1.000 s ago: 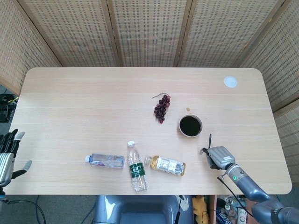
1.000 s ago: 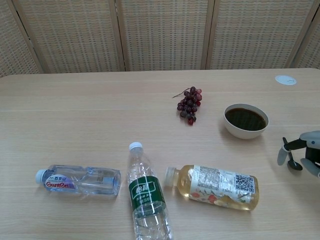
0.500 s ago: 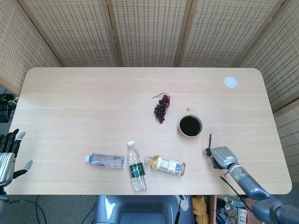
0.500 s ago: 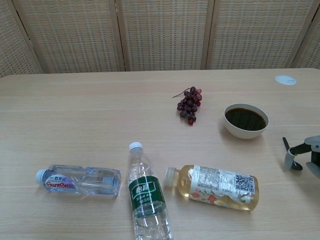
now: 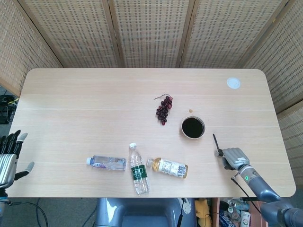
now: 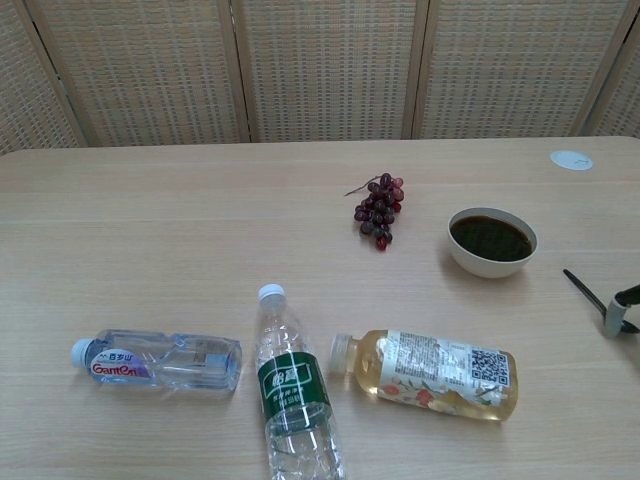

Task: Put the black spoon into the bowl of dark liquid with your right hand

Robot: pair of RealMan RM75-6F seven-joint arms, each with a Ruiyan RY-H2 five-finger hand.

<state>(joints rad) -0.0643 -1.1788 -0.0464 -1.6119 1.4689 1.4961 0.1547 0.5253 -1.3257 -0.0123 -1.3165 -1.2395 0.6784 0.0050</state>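
The black spoon [image 5: 216,143] lies slanted just right of the white bowl of dark liquid [image 5: 193,127], its thin handle pointing away from me. My right hand [image 5: 234,157] sits near the table's front right edge and pinches the spoon's bowl end with its fingertips. In the chest view the spoon [image 6: 586,292] runs toward the right border, where only the fingertips [image 6: 613,320] of the right hand [image 6: 622,308] show. The bowl [image 6: 491,241] stands a short way left of the spoon. My left hand [image 5: 9,156] hangs off the table's left edge, fingers spread, holding nothing.
A bunch of dark grapes [image 5: 164,109] lies left of the bowl. Three bottles lie near the front edge: a clear one [image 5: 107,162], a green-labelled one [image 5: 138,169] and a yellow tea bottle [image 5: 168,167]. A white disc [image 5: 233,83] sits at the back right.
My right hand has slid right, toward the table's edge, taking the spoon's bowl end with it; the spoon has swung from nearly straight to slanted. The left hand has stayed put.
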